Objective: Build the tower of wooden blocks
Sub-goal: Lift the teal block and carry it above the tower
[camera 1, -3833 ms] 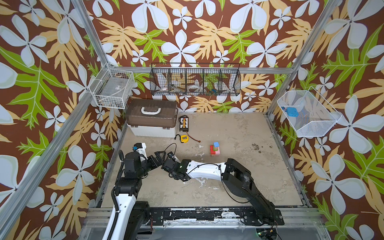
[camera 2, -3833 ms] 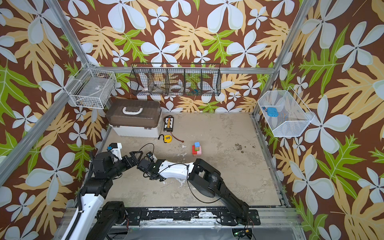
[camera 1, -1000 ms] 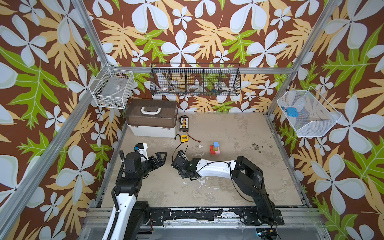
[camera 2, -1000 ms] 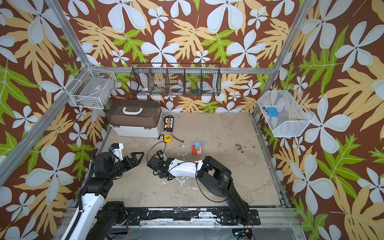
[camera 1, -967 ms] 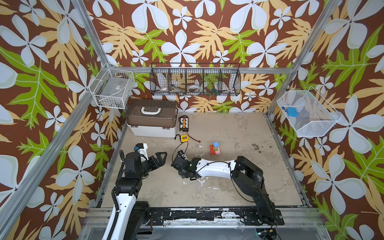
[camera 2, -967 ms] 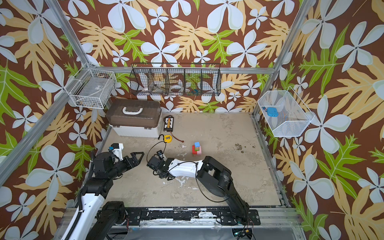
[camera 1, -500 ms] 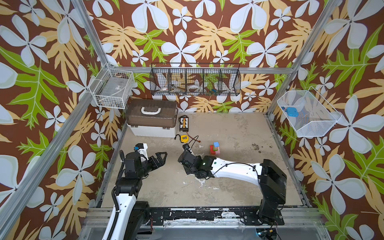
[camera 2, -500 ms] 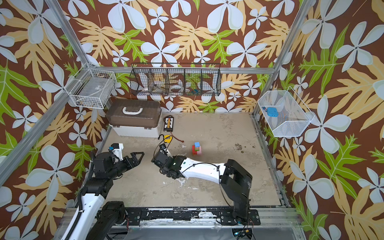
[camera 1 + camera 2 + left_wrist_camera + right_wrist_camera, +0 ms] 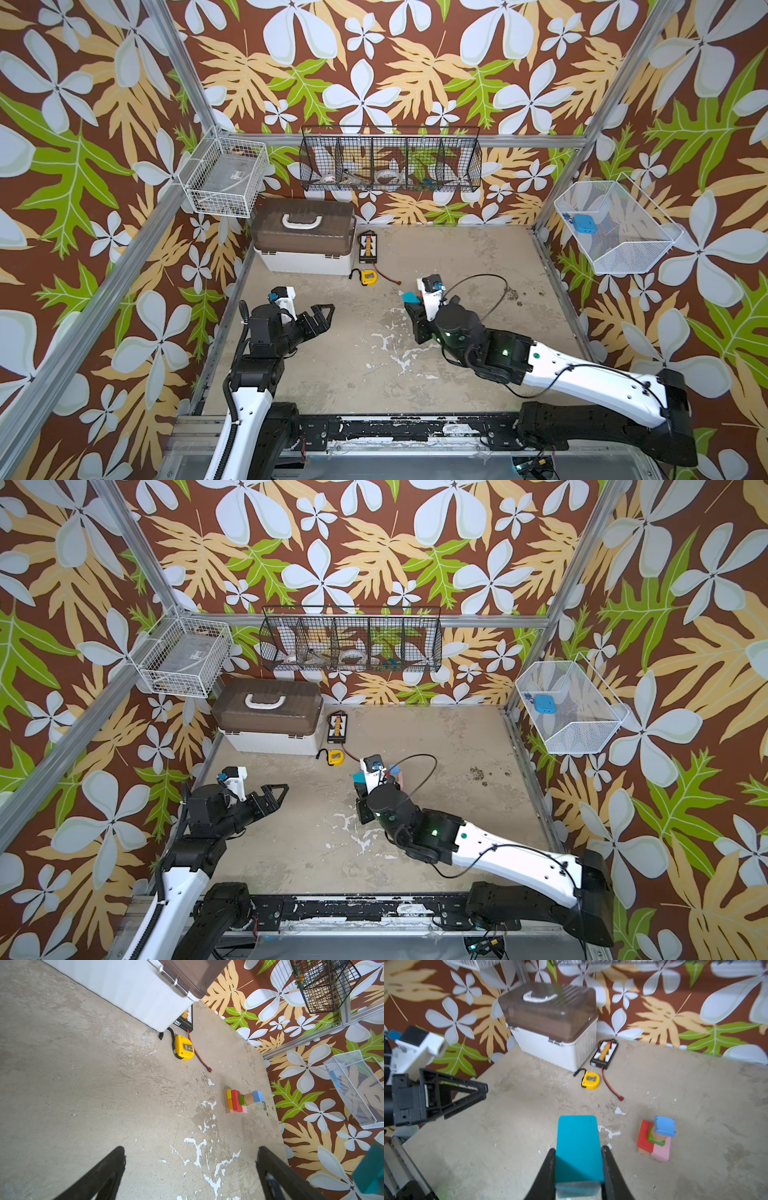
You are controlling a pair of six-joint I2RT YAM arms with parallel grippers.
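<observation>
A white box (image 9: 305,259) carries a brown lid (image 9: 303,235). Just beside its right end lies a black board (image 9: 368,248). Near its front right corner are a yellow tape measure (image 9: 368,277) and a red wire (image 9: 388,277). Above the box hang a white wire basket (image 9: 226,178) and a black wire basket (image 9: 390,164). Well to its right, a mesh basket (image 9: 623,249) holds a blue thing (image 9: 584,223).

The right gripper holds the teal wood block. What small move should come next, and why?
Probably carry the teal wood block sideways, kept high, until it hangs over the blue cube topping the small tower of coloured wood blocks. The right gripper is shut on the block, but the tower stands apart from it, so lowering now would miss.
</observation>
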